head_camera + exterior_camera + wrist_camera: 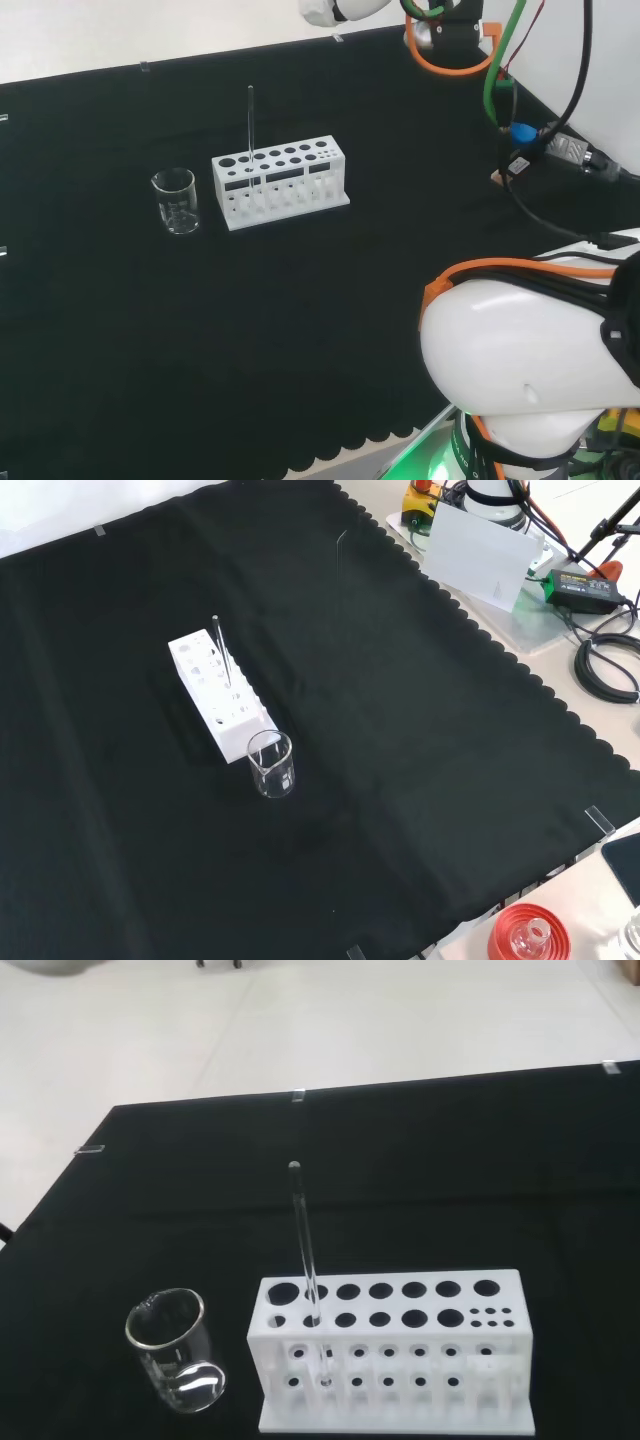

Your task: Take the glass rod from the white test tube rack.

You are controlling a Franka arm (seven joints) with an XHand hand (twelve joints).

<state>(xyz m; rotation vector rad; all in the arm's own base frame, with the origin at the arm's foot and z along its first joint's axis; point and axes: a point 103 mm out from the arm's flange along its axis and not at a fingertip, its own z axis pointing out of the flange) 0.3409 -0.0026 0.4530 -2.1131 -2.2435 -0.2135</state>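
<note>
The hand's fingers, I can't tell, open or curled. The glass rod [305, 1260] stands upright in the second hole from one end of the white test tube rack [395, 1355], mid-bench, the empty beaker [175, 1350] just beside that end. A crooked reach could tip the rack or knock the beaker.

Red ribbed stand [529, 933] cut off by the front view's bottom edge, clear flask on it hard to make out
</note>
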